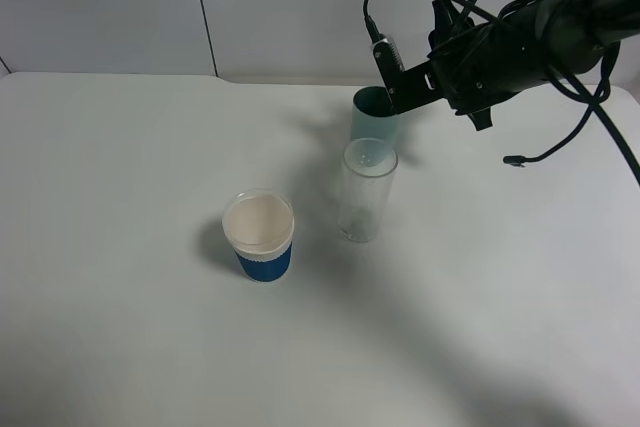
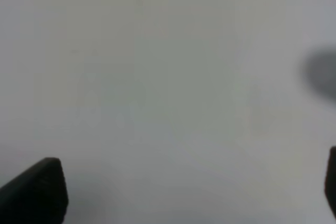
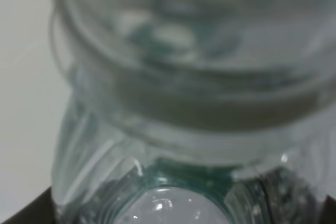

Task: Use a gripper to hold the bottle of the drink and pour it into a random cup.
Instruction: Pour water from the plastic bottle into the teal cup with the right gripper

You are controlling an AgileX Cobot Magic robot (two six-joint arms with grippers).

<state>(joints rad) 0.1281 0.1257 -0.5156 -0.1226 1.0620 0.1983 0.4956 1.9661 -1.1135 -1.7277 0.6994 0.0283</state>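
Two dark fingers of the right gripper [image 1: 396, 87] clamp the bottle of the drink [image 3: 173, 103], whose clear ribbed neck fills the wrist view, blurred. The gripper is tilted and hangs beside the cup [image 1: 372, 119]. Next nearest the gripper, just beside that cup, stands a clear tumbler [image 1: 366, 192]. Farther off is a blue-sleeved paper cup [image 1: 260, 237]. The left gripper [image 2: 184, 187] is spread wide above the white table [image 2: 157, 77].

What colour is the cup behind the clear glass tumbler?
The cup is teal-green, darker inside; it shows best in the exterior high view.
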